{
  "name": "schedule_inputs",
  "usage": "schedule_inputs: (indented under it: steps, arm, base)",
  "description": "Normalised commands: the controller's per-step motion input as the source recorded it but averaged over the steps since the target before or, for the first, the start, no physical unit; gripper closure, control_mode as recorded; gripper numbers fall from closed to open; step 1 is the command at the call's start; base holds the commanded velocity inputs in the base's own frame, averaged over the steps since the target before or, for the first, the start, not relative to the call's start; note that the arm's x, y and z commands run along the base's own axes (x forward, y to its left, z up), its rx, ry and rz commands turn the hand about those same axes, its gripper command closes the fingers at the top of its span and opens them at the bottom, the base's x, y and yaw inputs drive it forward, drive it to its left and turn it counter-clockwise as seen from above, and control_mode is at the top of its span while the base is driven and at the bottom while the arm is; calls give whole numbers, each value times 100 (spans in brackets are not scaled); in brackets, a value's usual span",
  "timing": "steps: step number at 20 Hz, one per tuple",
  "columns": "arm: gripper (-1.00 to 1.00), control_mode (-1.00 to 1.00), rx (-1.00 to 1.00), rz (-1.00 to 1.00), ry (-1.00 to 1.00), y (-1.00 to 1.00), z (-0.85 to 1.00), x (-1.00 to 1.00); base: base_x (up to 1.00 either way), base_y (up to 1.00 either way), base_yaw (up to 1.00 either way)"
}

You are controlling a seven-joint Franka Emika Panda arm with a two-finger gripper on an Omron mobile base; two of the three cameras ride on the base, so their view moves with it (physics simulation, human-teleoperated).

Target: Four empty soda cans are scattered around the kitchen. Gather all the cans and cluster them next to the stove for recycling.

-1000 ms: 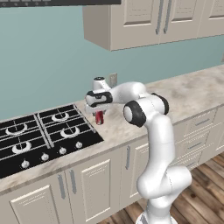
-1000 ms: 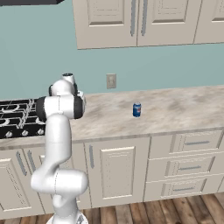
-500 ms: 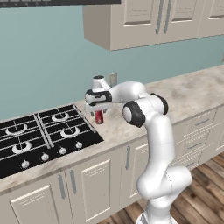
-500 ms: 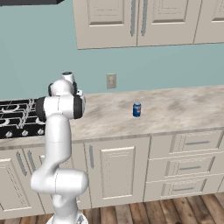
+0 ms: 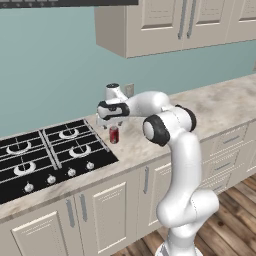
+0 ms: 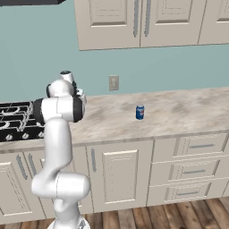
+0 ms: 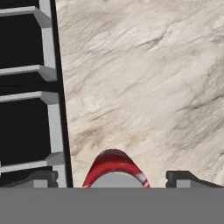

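A red soda can [image 5: 114, 134] stands upright on the marble counter, just right of the black stove [image 5: 45, 155]. My gripper [image 5: 111, 123] hangs right above it, pointing down. In the hand view the jaws are open, with the dark fingertips [image 7: 42, 177] wide on either side of the red can's [image 7: 114, 167] top and not touching it; the stove's [image 7: 26, 96] grates fill the left of that view. A blue soda can [image 6: 140, 112] stands alone farther right on the counter [image 6: 179, 112], well away from the stove [image 6: 15, 120].
A wall outlet [image 5: 129, 90] sits behind the gripper, and upper cabinets [image 5: 165, 25] hang above the counter. Bare marble counter [image 5: 220, 102] stretches to the right of the arm. Beige base cabinets and drawers run below, over a wood floor.
The jaws have spread apart and let go of the red can, which now stands on the counter beside the stove. The arm has barely moved.
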Motion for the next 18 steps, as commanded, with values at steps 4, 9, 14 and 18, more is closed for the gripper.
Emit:
schedule_inputs:
  steps: [4,9,14,18]
  arm:
    - [-100,-100,0,0,-8,-12,18,-22]
    - [-100,-100,6,0,-10,-33,20,-48]
    - [-100,-100,10,0,-2,-38,40,-66]
    - [-100,-100,5,0,16,-27,76,-50]
  base:
    - [0,0,0]
    - [0,0,0]
    - [0,0,0]
    - [0,0,0]
